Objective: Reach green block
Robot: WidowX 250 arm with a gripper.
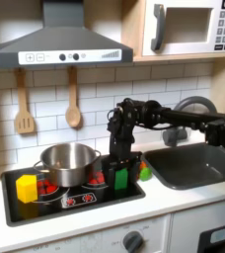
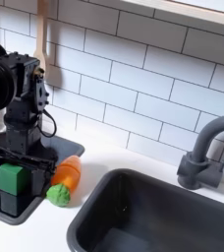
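First exterior view, pincer (image 1: 121, 170) spread open astride green block (image 1: 121, 179), near black stovetop (image 1: 80, 203) right edge, sink (image 1: 198, 166) beyond.

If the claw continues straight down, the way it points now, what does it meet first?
Most likely the black stovetop, as the green block already sits between the claw's open fingers; whether they already touch is unclear.

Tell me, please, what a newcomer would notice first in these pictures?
Probably the black arm reaching from the first exterior view's right, its gripper low over the stovetop, astride the green block. Next, the steel pot and the yellow block further left.
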